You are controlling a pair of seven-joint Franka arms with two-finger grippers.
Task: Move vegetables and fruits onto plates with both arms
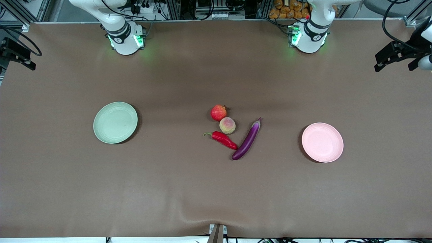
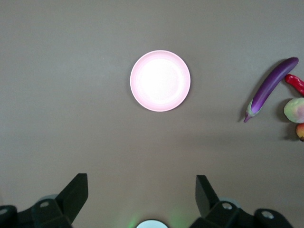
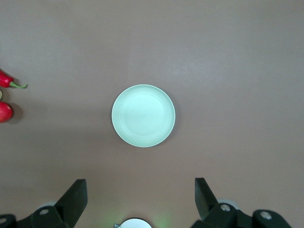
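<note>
With nothing yet moved, the left gripper (image 2: pixel 141 194) and right gripper (image 3: pixel 140 197) hung wide open, empty, high over the pink plate (image 1: pixel 322 142) and green plate (image 1: pixel 115 122), while the produce sat clustered between them.

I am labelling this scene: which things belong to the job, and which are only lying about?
Job:
eggplant
chili pepper
pomegranate
peach
green plate
pink plate
left gripper, open
right gripper, open

Lying about:
brown table cover

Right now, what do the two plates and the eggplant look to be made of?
Green plate and pink plate: probably matte plastic or a similar composite, with uniform pastel color and faint moulded rings. Eggplant: glossy purple skin with sharp highlights; real or plastic replica, cannot tell.
</note>
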